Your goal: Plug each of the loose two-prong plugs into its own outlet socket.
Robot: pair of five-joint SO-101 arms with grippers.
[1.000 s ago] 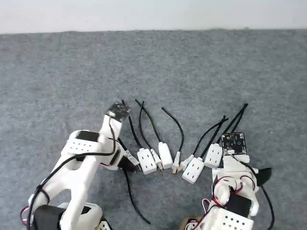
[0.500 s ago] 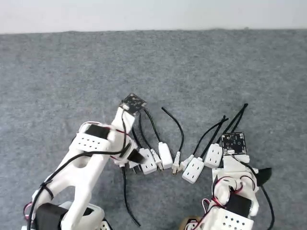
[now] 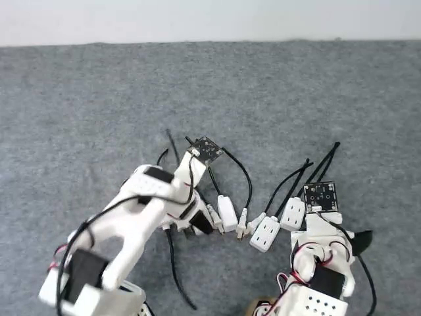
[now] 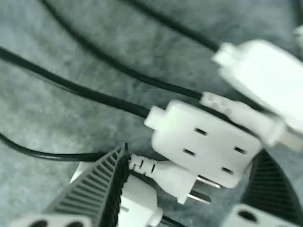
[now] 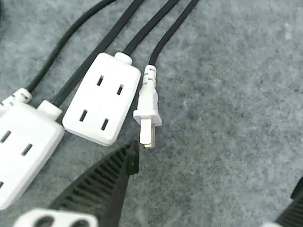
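Several white outlet sockets and two-prong plugs on black cords lie fanned across the grey carpet. My left gripper (image 4: 184, 198) hangs open low over one socket (image 4: 203, 142). A white plug (image 4: 173, 177) lies between its fingers with its prongs beside that socket. From above, the left gripper (image 3: 197, 220) sits at the left end of the fan. My right gripper (image 5: 215, 175) is open just above the carpet. In front of it lie a socket (image 5: 102, 104) and a loose plug (image 5: 147, 111) side by side, unplugged. The right arm (image 3: 320, 196) stands at the front right.
Another socket (image 3: 227, 212) and two small plugs (image 3: 247, 224) lie mid-fan, with a further socket (image 3: 265, 234) nearby. Black cords (image 3: 237, 168) run back from them, and one cord (image 3: 176, 266) trails toward the front edge. The far carpet (image 3: 210, 85) is bare up to the wall.
My left arm has swung to the right, low over the leftmost socket, covering it in the high view. The right arm has stayed still.
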